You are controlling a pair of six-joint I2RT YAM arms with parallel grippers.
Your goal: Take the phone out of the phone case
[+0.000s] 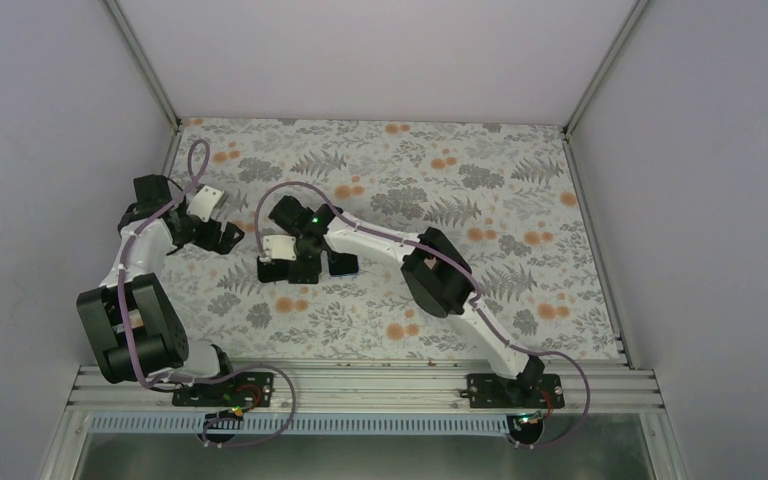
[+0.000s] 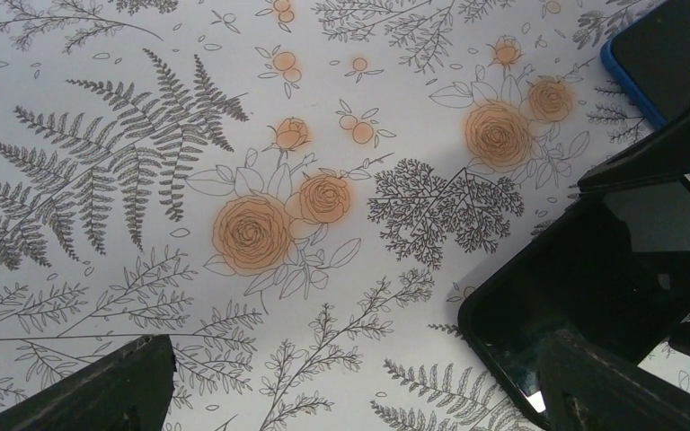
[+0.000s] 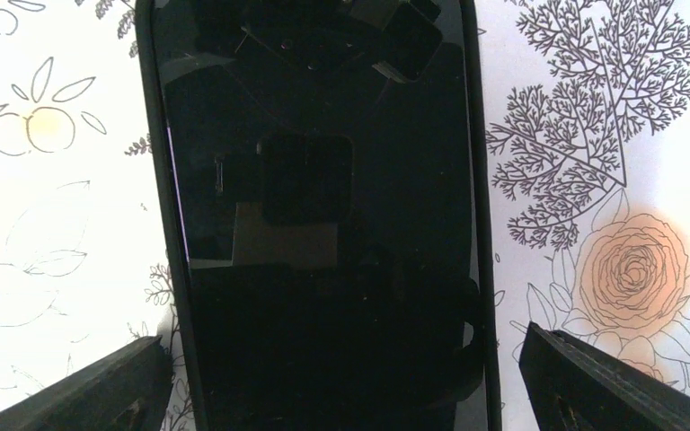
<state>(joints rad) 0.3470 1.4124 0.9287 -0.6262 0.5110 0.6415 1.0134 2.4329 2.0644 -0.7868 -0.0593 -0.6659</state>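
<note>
A black phone with a glossy screen in a black case (image 3: 323,180) lies flat, screen up, on the floral table cover. My right gripper (image 3: 346,359) is open just above it, one finger (image 3: 117,386) on each side of the phone's long edges, touching neither. In the top view the right gripper (image 1: 300,265) hides most of the phone. My left gripper (image 2: 357,359) is open and empty over the cloth to the phone's left. Its right finger (image 2: 611,386) overlaps the phone's near corner (image 2: 584,278). In the top view the left gripper (image 1: 225,238) is at the left.
A second dark slab with a blue rim (image 2: 674,54) (image 1: 348,265) lies just beyond the black phone, also seen beside the right gripper. A right gripper finger (image 2: 674,144) crosses the left wrist view. Enclosure walls and frame posts (image 1: 145,60) bound the table.
</note>
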